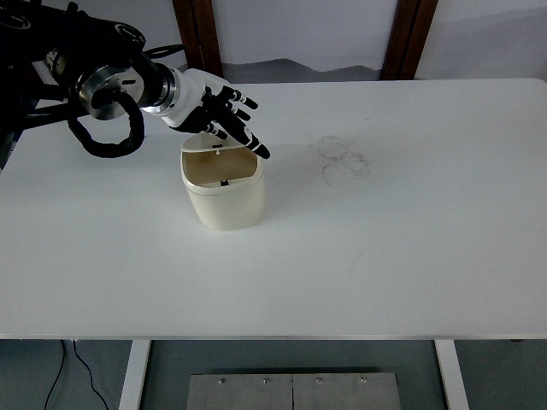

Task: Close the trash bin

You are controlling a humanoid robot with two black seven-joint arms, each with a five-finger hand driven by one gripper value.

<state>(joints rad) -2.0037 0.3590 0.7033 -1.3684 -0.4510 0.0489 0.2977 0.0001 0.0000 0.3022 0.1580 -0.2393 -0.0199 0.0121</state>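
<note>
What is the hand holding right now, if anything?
Nothing. The left hand has its fingers spread, pressing down on the lid of the bin, not gripping it.

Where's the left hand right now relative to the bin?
In the head view, the left hand is over the back rim of the trash bin, left of table centre, on its lid.

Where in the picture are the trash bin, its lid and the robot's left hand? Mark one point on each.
trash bin point(226, 205), head view, on its cream front wall.
lid point(198, 143), head view, on the raised flap's edge under the hand.
left hand point(214, 111), head view, on the back of the hand.
</note>
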